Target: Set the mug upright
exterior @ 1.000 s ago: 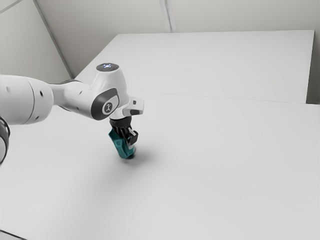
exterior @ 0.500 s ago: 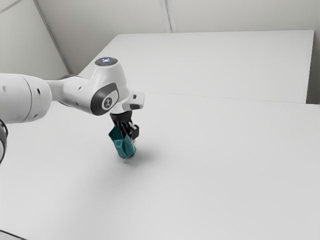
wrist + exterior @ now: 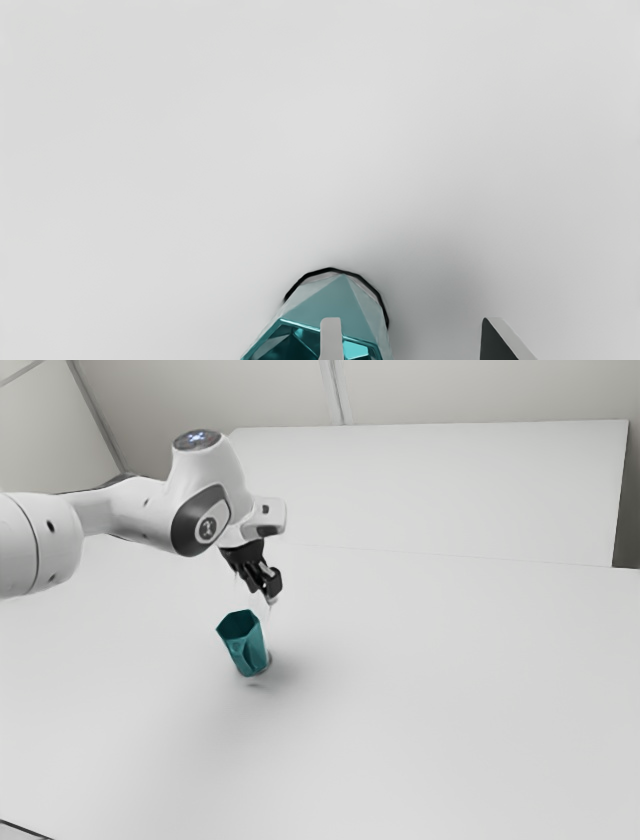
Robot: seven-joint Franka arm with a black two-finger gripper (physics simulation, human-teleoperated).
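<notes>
Because its bottom sits on the table [image 3: 430,680], the teal mug [image 3: 244,647] stands up by itself, open end up, just as the job wants; the claw [image 3: 411,322] is wide and holds nothing, up above the mug and not touching it; the mug seems to need no squeeze to stand, and the space between them likely helps the claw not knock it over.

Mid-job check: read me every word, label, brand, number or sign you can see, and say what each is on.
No readable text.
Round emblem on the arm: too small to make out.
Lit marks on the arm's dark top disc: too small to read.
Mug: no lettering seen.
</notes>
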